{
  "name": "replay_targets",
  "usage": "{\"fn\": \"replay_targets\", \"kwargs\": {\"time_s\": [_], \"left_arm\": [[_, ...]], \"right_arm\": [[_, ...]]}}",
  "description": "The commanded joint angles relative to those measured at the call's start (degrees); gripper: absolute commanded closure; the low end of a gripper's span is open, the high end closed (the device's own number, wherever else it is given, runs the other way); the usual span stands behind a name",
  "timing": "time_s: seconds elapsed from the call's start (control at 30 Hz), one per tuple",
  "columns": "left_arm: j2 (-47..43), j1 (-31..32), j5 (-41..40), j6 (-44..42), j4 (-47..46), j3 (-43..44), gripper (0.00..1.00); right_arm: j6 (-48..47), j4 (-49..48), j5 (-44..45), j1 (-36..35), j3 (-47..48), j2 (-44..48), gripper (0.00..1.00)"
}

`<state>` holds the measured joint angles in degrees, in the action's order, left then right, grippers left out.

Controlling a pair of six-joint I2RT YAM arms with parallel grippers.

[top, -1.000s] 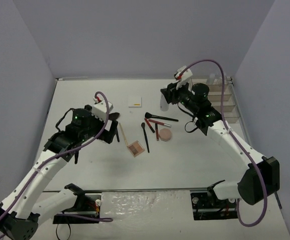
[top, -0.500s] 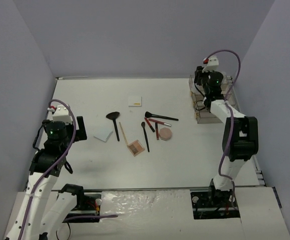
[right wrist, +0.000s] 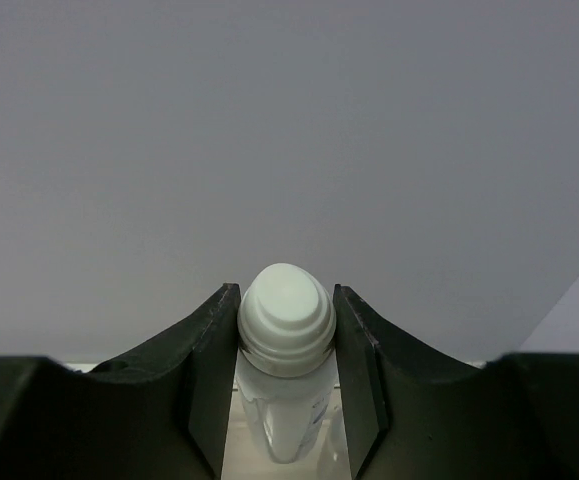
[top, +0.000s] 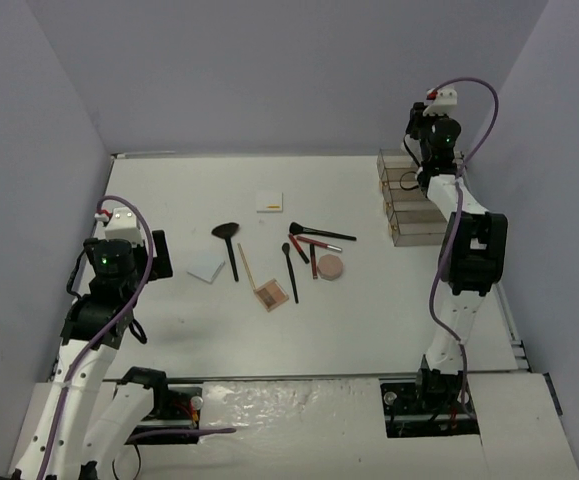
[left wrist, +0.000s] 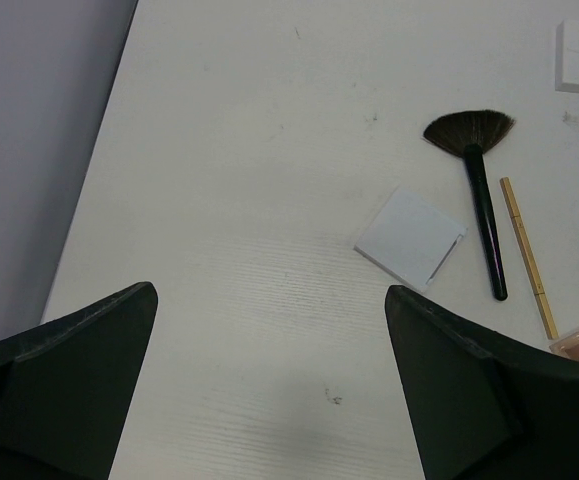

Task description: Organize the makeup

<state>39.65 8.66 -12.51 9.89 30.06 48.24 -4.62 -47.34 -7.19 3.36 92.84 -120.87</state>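
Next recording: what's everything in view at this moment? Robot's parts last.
black brushes: three, black, centre
red pencils: about three, red, crossing beside the compact
tan pencil: one, tan, between two brushes
compact: one, pink, centre
palette: one, brown, nearest the arms
pads: two, white, far and left of cluster
organizer: one, clear, right edge
bottle: one, clear, white cap, in right gripper
left gripper: open, left side
right gripper: shut on bottle, raised at organizer's far end

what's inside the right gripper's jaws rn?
A clear bottle with a white ribbed cap, pinched in the right gripper. Part of the organizer shows below it between the fingers.
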Motion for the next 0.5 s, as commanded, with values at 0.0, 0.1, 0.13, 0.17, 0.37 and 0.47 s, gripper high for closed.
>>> {"fn": "replay_targets", "kwargs": {"time_s": [0.0,0.1,0.13,0.17,0.37,0.47], "left_arm": [[0.7,-0.7,-0.2,0.6,-3.5,1.2,0.03],[0.8,-0.9,0.2,0.6,-3.6,1.2,0.03],[0.8,-0.9,0.3,0.6,-3.6,1.2,0.03],[0.8,-0.9,0.5,0.5,-3.7,1.2,0.03],[0.9,-1.0,0.8,0.4,-3.8,1.2,0.03],[0.8,-1.0,0.7,0.3,-3.9,1.1,0.03]], "right_arm": [[-0.2,-7.6,-0.9,0.0,7.9,-2.2,1.00],[0.2,-6.5,-2.0,0.1,9.9,-4.8,1.00],[0.2,-6.2,-2.3,0.1,10.3,-5.6,1.00],[0.2,-6.0,-2.2,0.1,10.7,-6.2,1.00],[0.1,-3.1,-3.0,0.3,12.6,-9.4,1.00],[0.1,-2.1,-3.5,0.2,12.5,-10.0,1.00]]}}
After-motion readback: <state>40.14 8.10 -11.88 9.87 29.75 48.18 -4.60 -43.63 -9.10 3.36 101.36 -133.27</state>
